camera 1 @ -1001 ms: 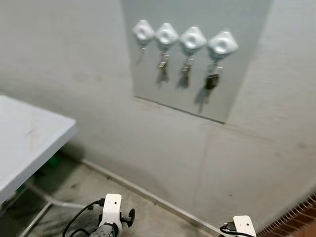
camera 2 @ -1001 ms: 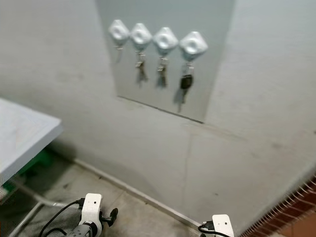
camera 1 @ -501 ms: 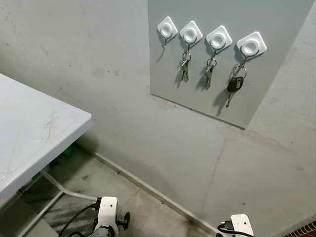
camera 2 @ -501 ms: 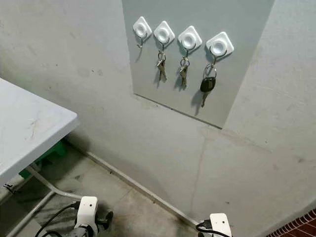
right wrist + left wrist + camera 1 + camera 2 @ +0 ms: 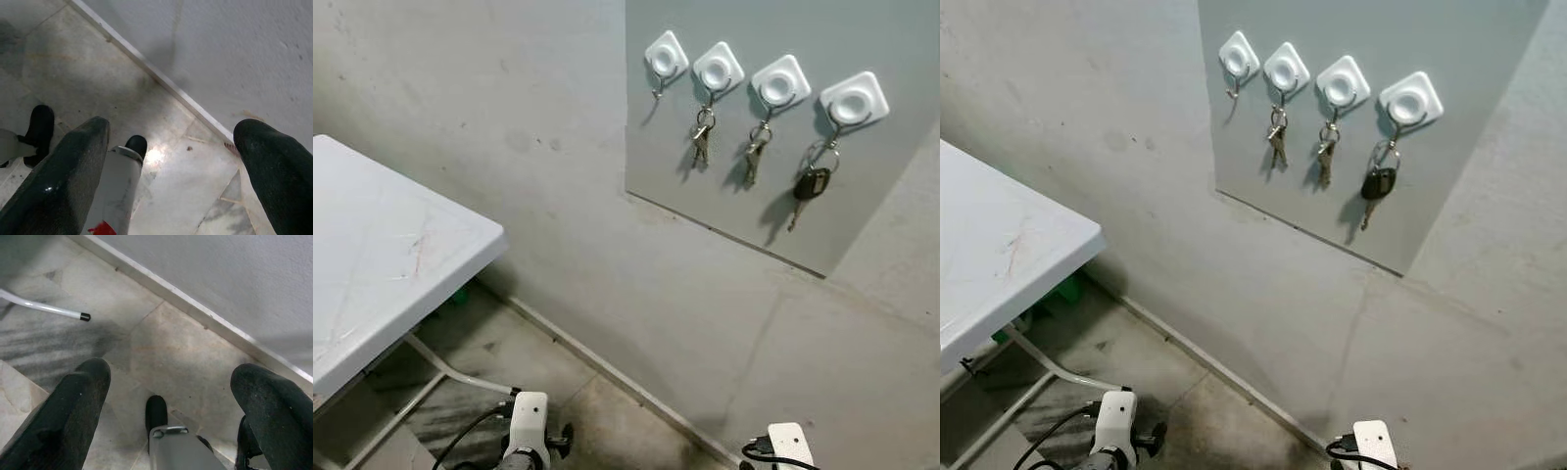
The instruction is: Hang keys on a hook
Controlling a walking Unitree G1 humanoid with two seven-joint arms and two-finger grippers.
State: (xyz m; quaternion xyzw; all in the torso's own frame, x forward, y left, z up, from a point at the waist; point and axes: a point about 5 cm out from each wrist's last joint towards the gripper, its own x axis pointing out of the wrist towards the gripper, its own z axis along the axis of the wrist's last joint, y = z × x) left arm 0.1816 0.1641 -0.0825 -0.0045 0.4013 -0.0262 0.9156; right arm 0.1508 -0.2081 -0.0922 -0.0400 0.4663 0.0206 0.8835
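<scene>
Three small metal key bunches [image 5: 702, 137] are seen hung on white square wall hooks [image 5: 781, 82]. They are likely light, hard, best held by the ring. Both grippers, left gripper [image 5: 171, 396] and right gripper [image 5: 171, 161], are spread wide and empty.

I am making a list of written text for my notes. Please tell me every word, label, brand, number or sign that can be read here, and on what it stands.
No text can be read in these pictures.
The four white hooks on the grey panel: plain, no lettering.
The black car key: any mark on it is too small to tell.
The white table: scratches, no writing.
A red mark in the right wrist view: cut off, unreadable.
</scene>
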